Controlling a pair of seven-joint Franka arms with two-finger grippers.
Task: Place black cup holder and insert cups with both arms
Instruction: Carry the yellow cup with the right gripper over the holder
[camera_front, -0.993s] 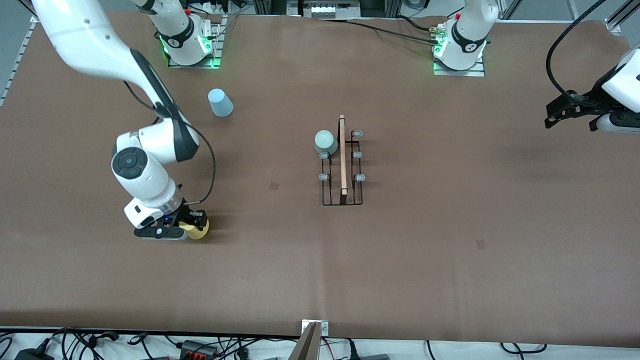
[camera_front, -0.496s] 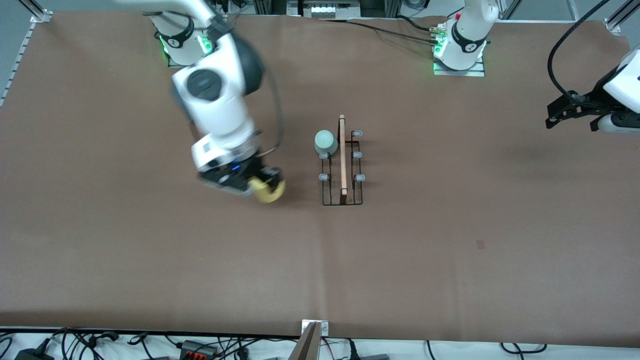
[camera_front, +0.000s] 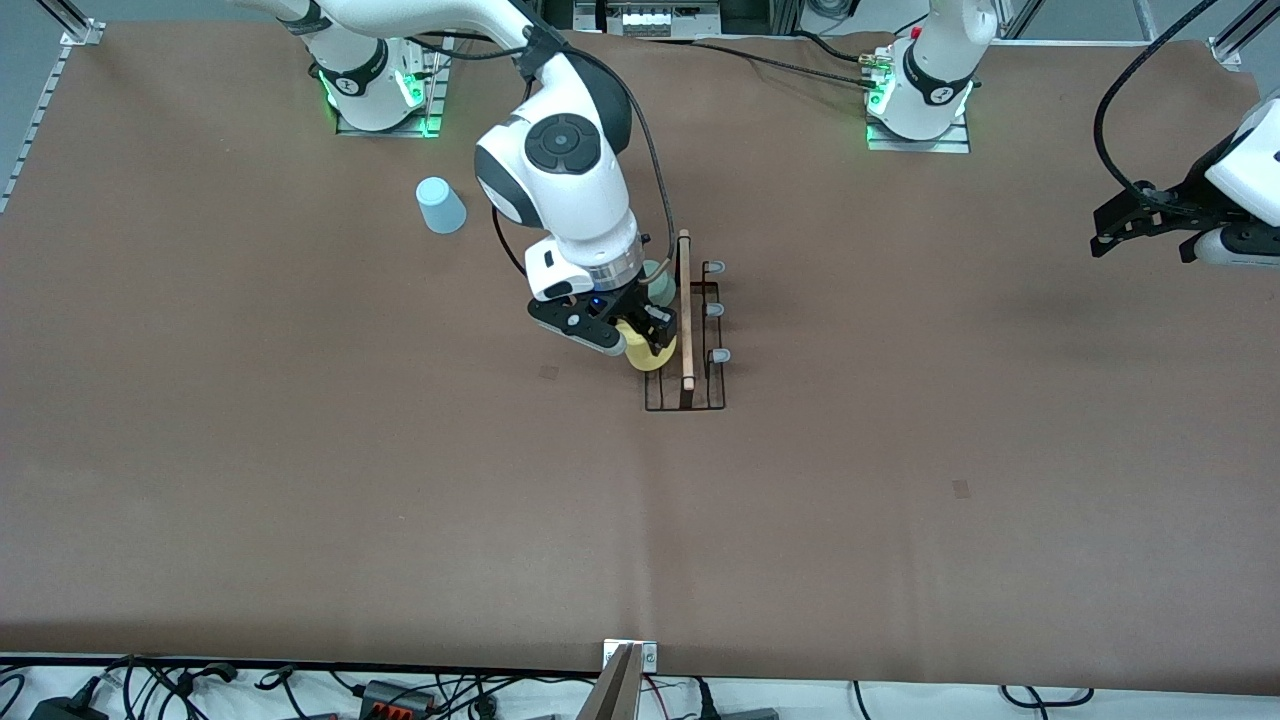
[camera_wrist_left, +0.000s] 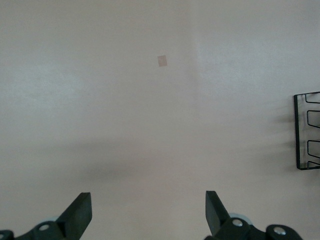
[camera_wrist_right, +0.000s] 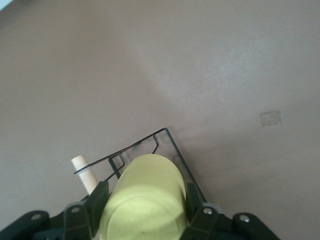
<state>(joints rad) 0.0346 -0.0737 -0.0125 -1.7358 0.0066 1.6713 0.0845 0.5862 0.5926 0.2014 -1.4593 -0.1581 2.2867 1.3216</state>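
Well toward the right arm's base from our right gripper (camera_front: 640, 340) lies the light blue cup (camera_front: 440, 205). That gripper clamps the yellow cup (camera_front: 648, 352) over the black cup holder (camera_front: 686, 340), the green cup (camera_front: 660, 283) just above it. Our left gripper (camera_wrist_left: 148, 212) waits, fingers spread wide, empty.

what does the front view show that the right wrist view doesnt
Only the front view shows the light blue cup standing on the table toward the right arm's end, the pale green cup on the rack, and the open left gripper waiting at the left arm's end. Only the right wrist view shows the fingers clamped on both sides of the yellow cup. Both show the right gripper holding that cup over the black cup holder.
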